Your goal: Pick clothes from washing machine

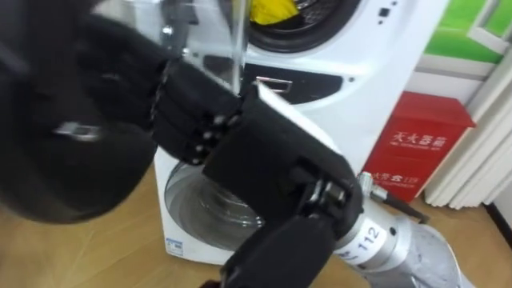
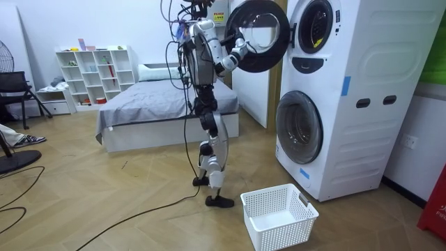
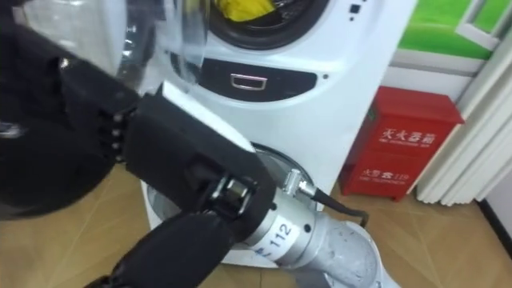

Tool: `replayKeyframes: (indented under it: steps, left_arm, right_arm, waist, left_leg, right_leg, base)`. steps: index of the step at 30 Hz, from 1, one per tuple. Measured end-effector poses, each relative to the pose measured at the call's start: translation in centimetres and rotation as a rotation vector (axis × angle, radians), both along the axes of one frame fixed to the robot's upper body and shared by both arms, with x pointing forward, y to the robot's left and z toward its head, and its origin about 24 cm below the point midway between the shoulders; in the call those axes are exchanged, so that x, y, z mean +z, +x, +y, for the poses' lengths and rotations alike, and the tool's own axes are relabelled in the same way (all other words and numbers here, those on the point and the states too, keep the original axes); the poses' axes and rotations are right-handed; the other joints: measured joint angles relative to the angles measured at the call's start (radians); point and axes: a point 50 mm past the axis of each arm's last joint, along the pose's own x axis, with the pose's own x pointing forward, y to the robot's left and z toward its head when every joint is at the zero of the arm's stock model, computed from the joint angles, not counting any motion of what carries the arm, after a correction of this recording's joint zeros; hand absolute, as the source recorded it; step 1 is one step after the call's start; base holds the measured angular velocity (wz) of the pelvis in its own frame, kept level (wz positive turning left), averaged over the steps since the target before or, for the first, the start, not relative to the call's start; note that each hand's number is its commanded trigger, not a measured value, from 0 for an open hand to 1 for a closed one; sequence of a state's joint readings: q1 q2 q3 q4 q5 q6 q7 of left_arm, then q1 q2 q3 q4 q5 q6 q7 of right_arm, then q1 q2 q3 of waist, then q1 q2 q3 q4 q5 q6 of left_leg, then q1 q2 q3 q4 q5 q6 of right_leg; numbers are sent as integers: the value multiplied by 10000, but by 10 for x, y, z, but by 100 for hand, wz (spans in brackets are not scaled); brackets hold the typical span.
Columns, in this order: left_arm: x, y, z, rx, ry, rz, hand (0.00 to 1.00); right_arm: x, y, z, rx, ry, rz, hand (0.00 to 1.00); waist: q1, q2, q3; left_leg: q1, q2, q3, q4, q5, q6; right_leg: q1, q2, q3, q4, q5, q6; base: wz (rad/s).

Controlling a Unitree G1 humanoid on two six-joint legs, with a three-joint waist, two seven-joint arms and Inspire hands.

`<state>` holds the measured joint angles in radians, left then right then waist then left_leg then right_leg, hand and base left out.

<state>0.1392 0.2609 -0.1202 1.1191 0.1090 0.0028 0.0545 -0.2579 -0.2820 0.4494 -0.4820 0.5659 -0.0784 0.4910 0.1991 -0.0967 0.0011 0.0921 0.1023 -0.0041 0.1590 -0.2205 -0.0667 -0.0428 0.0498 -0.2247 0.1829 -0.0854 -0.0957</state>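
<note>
Two white machines stand stacked in front of me. The upper one's round dark door is swung open to my left, and close up it looms as the door. A yellow cloth lies in the upper drum, also seen as the yellow cloth. My right hand is raised from the lower right and rests against the open door's rim, and from the room the right hand shows at that door. Nothing shows in it.
A white laundry basket sits on the wooden floor beside my feet, in front of the machines. The lower machine's round door is closed. A red box stands on the floor right of the machines. A bed lies behind me.
</note>
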Motion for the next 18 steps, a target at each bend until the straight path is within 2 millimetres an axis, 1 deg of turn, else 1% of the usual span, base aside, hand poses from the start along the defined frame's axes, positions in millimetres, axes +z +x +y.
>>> replayKeyframes:
  steps: [6, 8, 11, 15, 18]
  left_arm:
    - [0, 1, -2, -1, -57, -54, 0]
    - [0, 2, -2, 29, -127, -95, 0]
    - [-1, 1, -2, 143, -284, -86, 0]
    - [-1, 2, -3, 292, -384, -128, 0]
    - [-1, 2, -3, 293, -402, -132, 0]
  right_arm:
    - [1, 1, 3, -43, -503, -417, 0]
    - [0, 0, 3, -39, -685, -544, 0]
    - [-1, 0, 3, -47, -821, -641, 0]
    - [-2, 1, 4, -46, -939, -512, 0]
    - [-4, 1, 4, -42, -1051, -438, 0]
  waist:
    - [128, 79, 59]
    - [253, 111, 83]
    - [266, 135, 102]
    - [267, 119, 103]
    - [263, 117, 104]
  left_leg:
    - [43, -28, 5, -86, 1, 10]
    - [49, -50, 5, -81, 2, 12]
    - [48, -96, 5, -80, 4, 15]
    - [50, -121, 13, -82, 4, 16]
    - [55, -113, 169, -77, 4, 16]
  right_leg:
    - [23, -49, -31, 17, -147, 75]
    - [22, -70, -31, 15, -182, 105]
    - [52, -130, -76, 15, -223, 153]
    - [66, -166, -86, 15, -236, 177]
    - [66, -160, -55, 6, -242, 188]
  base:
    - [5]
    - [0]
    - [7]
    - [1]
    - [-1]
